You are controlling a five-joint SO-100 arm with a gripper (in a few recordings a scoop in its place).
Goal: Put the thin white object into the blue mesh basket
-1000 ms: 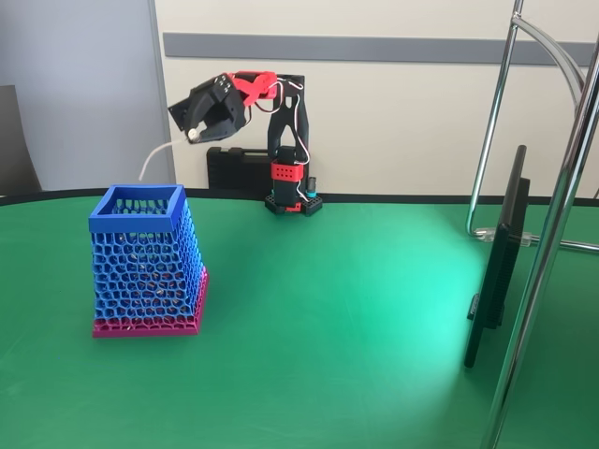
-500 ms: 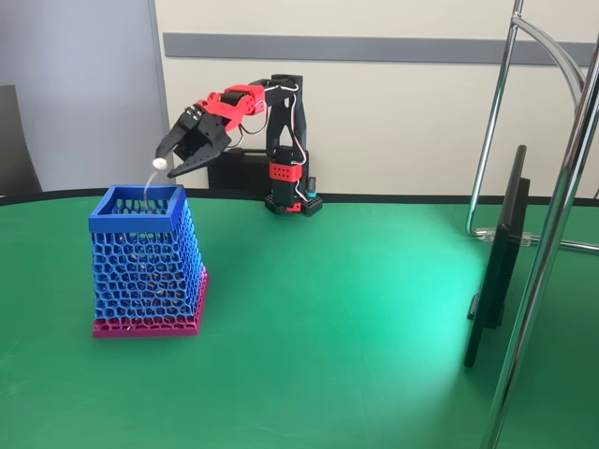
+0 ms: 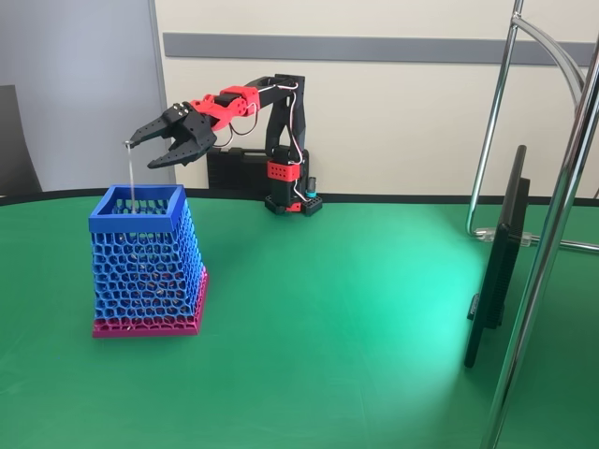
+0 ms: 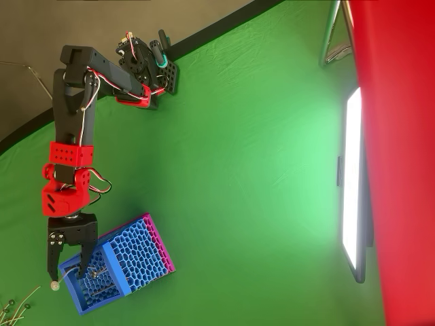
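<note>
Fixed view: tool (image 3: 139, 152) is gaping wide — thin white object (image 3: 131, 178) is hanging off its upper tip into the blue mesh basket (image 3: 105, 224) beneath.

Black and red arm (image 3: 253, 98) reaching left over green table (image 3: 356, 309). Gripper (image 3: 142, 152) hanging above blue mesh basket (image 3: 145, 262), jaws spread apart. Thin white object (image 3: 130, 178) hanging straight down from tip of top finger, knob at top, low end dipping inside basket's square rim. Basket standing upright on pink base. Dark screen (image 3: 501, 257) standing at right.
</note>
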